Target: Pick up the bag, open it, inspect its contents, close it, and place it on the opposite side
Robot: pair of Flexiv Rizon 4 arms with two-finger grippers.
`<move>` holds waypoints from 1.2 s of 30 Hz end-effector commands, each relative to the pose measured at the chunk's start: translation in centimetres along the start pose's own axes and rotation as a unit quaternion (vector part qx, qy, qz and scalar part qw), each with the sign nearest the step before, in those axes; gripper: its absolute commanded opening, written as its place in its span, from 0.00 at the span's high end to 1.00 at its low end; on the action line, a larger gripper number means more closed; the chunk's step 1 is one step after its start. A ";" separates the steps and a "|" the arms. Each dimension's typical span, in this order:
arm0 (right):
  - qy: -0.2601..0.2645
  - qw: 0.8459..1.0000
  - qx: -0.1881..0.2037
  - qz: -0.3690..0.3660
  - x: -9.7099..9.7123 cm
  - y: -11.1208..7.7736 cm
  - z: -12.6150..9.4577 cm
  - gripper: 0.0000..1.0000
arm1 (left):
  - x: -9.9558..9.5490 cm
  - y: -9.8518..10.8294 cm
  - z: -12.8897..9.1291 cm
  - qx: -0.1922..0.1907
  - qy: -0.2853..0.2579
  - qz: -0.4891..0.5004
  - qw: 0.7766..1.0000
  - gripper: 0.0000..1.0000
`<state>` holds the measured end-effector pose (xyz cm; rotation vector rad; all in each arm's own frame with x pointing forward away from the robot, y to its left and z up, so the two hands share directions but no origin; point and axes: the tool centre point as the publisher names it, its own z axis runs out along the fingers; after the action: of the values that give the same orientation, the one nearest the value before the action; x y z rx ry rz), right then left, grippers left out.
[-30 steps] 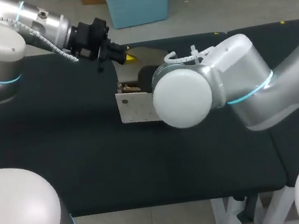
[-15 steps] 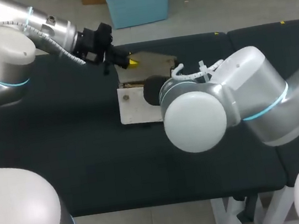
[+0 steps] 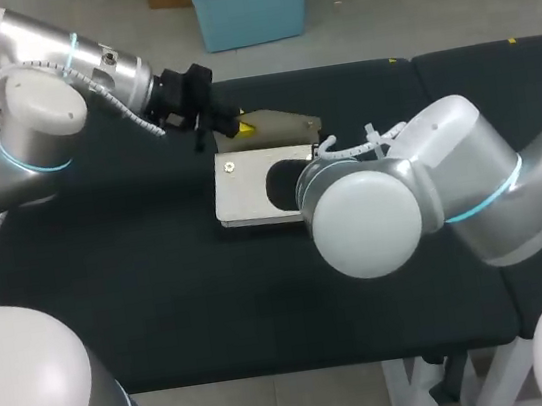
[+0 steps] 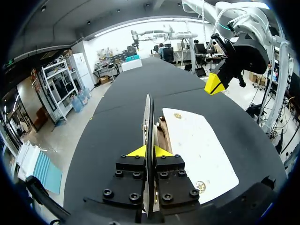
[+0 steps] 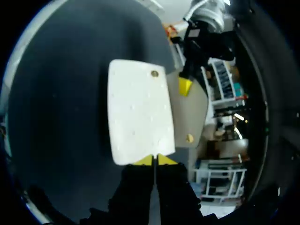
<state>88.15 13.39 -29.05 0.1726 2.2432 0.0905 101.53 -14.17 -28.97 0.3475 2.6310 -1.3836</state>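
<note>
The bag [image 3: 244,192] lies flat on the black table, a white panel with a brass snap [image 3: 230,166] facing up. Its tan flap [image 3: 285,120] stands raised at the far side, and my left gripper [image 3: 238,127] is shut on the flap's edge. In the left wrist view the thin flap runs edge-on between the fingers of the left gripper [image 4: 149,151], with the bag [image 4: 197,140] beside it. My right gripper [image 5: 153,160] is shut with nothing in it, over the edge of the bag [image 5: 138,112]. It hangs apart from the bag's far end [image 4: 214,84]. In the head view its wrist [image 3: 363,210] hides it.
The black table [image 3: 111,286] has bare room to the left of and in front of the bag. A seam [image 3: 412,67] joins a second black section on the right. The right arm's elbow bulks over the table's middle right.
The bag has gone from standing tilted to lying flat. My left gripper moved right with the flap. The right gripper shut and drew back toward the front right.
</note>
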 end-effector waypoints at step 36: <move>0.014 1.000 -0.006 -0.014 7.0 1.9 3.6 0.63 | 0.9 3.2 2.1 -0.014 -0.034 0.031 0.999 1.00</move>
<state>86.38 16.01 -35.54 0.1312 2.2823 0.0899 101.30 -14.02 -32.84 0.3632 2.5603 -1.3085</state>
